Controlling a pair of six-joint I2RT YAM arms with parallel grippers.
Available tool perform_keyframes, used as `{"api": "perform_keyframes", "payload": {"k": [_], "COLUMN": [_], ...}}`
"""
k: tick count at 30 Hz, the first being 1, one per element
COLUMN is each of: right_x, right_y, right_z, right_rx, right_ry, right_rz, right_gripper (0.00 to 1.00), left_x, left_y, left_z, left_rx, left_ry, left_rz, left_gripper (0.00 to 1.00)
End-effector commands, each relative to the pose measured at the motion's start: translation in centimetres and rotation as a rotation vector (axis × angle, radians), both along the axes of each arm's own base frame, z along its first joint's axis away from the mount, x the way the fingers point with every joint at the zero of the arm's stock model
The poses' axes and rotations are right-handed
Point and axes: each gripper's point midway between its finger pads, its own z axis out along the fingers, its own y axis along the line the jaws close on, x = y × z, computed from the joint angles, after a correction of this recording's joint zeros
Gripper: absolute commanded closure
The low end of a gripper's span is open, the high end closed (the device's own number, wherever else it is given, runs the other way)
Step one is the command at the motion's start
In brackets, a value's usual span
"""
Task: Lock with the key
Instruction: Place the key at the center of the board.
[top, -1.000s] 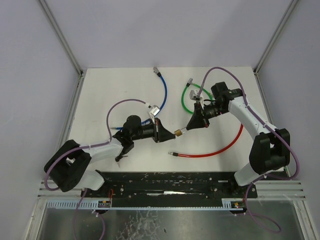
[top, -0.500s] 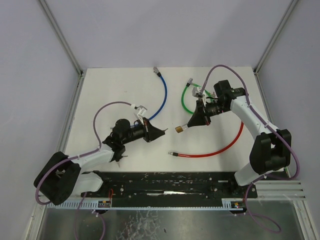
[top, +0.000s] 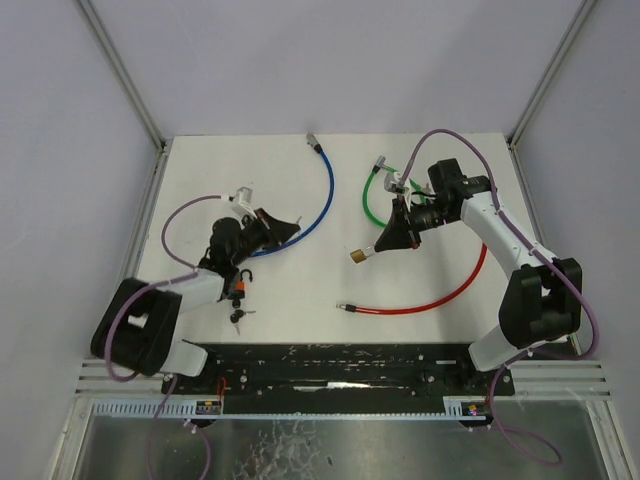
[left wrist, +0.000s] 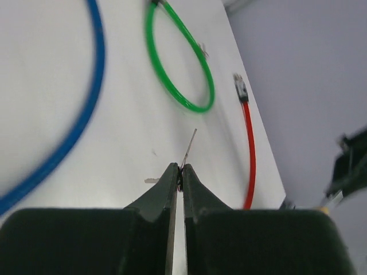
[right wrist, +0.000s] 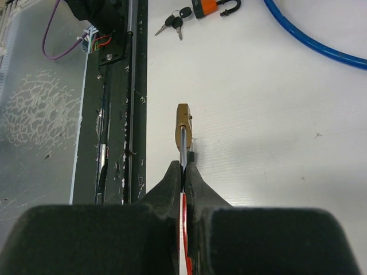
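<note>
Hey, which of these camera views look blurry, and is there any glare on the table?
Left wrist view: the blue cable is smeared and soft, the green cable is slightly soft, and the key is fairly crisp. Right wrist view: the brass padlock is sharp. Top view: even light, faint shadows, no glare on the table.

2 arms (top: 195, 290) — white shells, blk joints, purple cables (top: 437, 133)

We see the key (left wrist: 190, 146) only edge-on, its base buried in the left tool (left wrist: 179, 172); the blue cable (left wrist: 86, 109) is blurred and cropped; the orange padlock (right wrist: 207, 7) is cut by the top edge; only the far end of the shackle of the brass padlock (right wrist: 183, 123) hides inside the right tool (right wrist: 183, 169).
</note>
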Motion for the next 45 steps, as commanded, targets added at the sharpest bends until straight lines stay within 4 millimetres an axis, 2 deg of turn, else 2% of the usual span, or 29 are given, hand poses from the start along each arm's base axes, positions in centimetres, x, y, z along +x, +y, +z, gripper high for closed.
{"api": "perform_keyframes", "payload": {"k": [1,5,8,10,12,14,19,22,26,29,30,32,34,36,37,38,40,41,45], "right_x": [-0.1,-0.1,-0.1,-0.1,0.0,0.0,0.1,0.2,0.3,0.5,0.6,0.8,1.0,1.3,1.5,1.6,2.0,2.3,4.0], "right_y": [0.0,-0.1,-0.1,-0.1,-0.1,-0.2,-0.1,-0.1,-0.2,-0.2,-0.2,-0.2,-0.2,-0.2,-0.2,-0.3,-0.3,-0.3,-0.2], "right_z": [1.4,1.3,1.4,1.3,1.3,1.2,0.9,0.8,0.6,0.2,0.1,-0.2,-0.5,-0.6,-0.8,-0.9,-1.0,-1.2,-1.3], "right_rx": [0.026,0.025,0.026,0.024,0.023,0.022,0.02,0.016,0.009,0.0,-0.002,-0.008,-0.013,-0.017,-0.024,-0.029,-0.036,-0.041,-0.058], "right_ry": [-0.025,-0.028,-0.033,-0.031,-0.032,-0.031,-0.019,-0.02,-0.018,-0.015,-0.013,-0.009,-0.002,-0.005,-0.006,-0.006,-0.014,-0.019,-0.04], "right_rz": [-0.014,-0.013,-0.015,-0.015,-0.018,-0.018,-0.018,-0.019,-0.024,-0.032,-0.035,-0.044,-0.051,-0.06,-0.067,-0.074,-0.084,-0.092,-0.143], "right_gripper": [1.0,1.0,1.0,1.0,1.0,1.0,1.0,1.0,1.0,1.0,1.0,1.0,1.0,1.0,1.0,1.0,1.0,1.0,1.0], "left_x": [6.5,11.9,15.4,17.1,17.8,18.2,18.4,18.3,17.4,16.0,15.3,13.6,11.6,9.2,8.1,6.9,4.7,3.6,-0.3], "left_y": [3.1,5.7,8.1,9.9,11.3,12.6,15.4,16.6,18.0,18.6,18.8,18.7,18.3,17.8,17.6,17.4,17.0,17.0,16.3], "left_z": [1.6,-1.5,-5.5,-8.3,-10.1,-10.7,-11.8,-11.8,-9.6,-5.8,-3.5,-0.4,2.1,3.7,4.9,6.0,7.3,7.5,8.8], "left_rx": [-0.176,-0.305,-0.313,-0.285,-0.244,-0.208,-0.102,-0.093,-0.033,0.014,0.02,0.03,0.028,0.025,0.014,-0.003,-0.057,-0.096,-0.27], "left_ry": [0.034,0.179,0.309,0.397,0.453,0.467,0.496,0.53,0.496,0.384,0.321,0.219,0.121,0.04,-0.012,-0.059,-0.132,-0.155,-0.272], "left_rz": [0.141,0.212,0.316,0.403,0.469,0.52,0.642,0.672,0.7,0.706,0.709,0.693,0.663,0.631,0.62,0.607,0.597,0.606,0.579], "left_gripper": [1.0,1.0,1.0,1.0,1.0,0.98,0.75,0.68,0.66,0.65,0.65,0.64,0.63,0.59,0.52,0.41,0.06,0.01,0.0]}}
